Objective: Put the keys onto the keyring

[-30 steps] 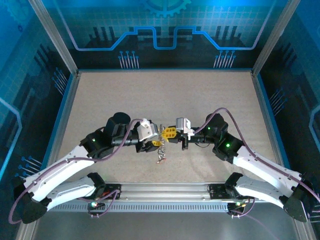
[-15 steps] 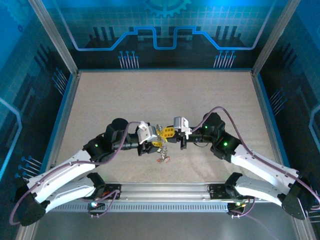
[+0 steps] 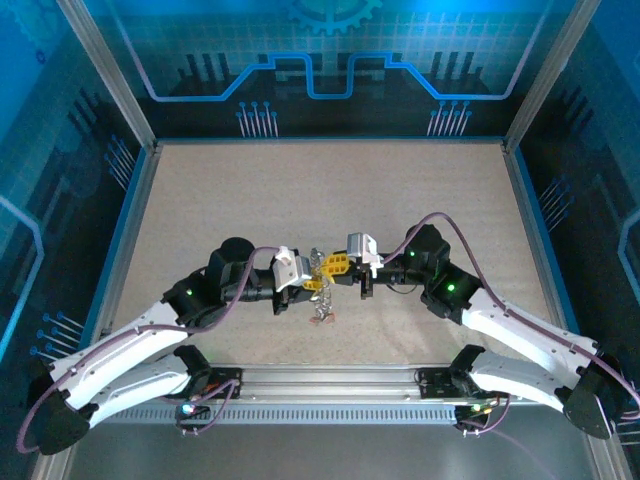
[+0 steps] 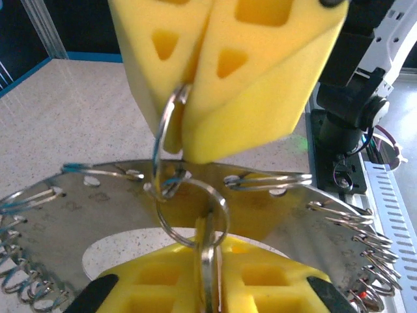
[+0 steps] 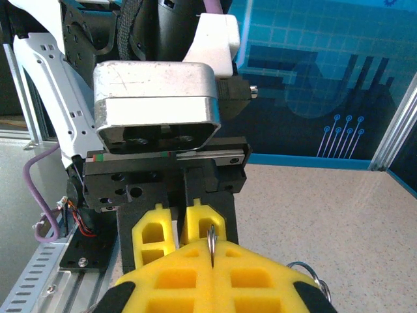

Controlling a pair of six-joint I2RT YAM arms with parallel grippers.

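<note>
**A:** Starting at the left, what is the left gripper (image 3: 308,283) doing?

**B:** It reaches in from 9 o'clock and sits a little to the 6 o'clock side of the middle of the desk (image 3: 330,190). Its yellow fingers are pressed together on the lower split ring (image 4: 194,218), a small round loop of wire that drops into the gap between them.

**A:** And the keyring?

**B:** The keyring (image 4: 280,202) is held up above the desk, between the two grippers. It is a flat, silvery, curved band with small holes along it. Rows of wire loops are threaded through both ends, which gives it a toothed edge. The lower split ring is linked to the middle of the band. The upper split ring (image 4: 163,130) is linked at the same spot and rises toward 12 o'clock.

**A:** Is anything under it?

**B:** In the top view a dangling cluster (image 3: 322,316) of metal hangs at the keyring's 6 o'clock, with a reddish speck on it. It is too small for me to tell whether those are keys.

**A:** And on the right?

**B:** The right gripper (image 3: 340,266) comes in from 3 o'clock, its yellow fingers clamped tight on the upper split ring. The two grippers' tips are very close, with the keyring's band between them.
</note>
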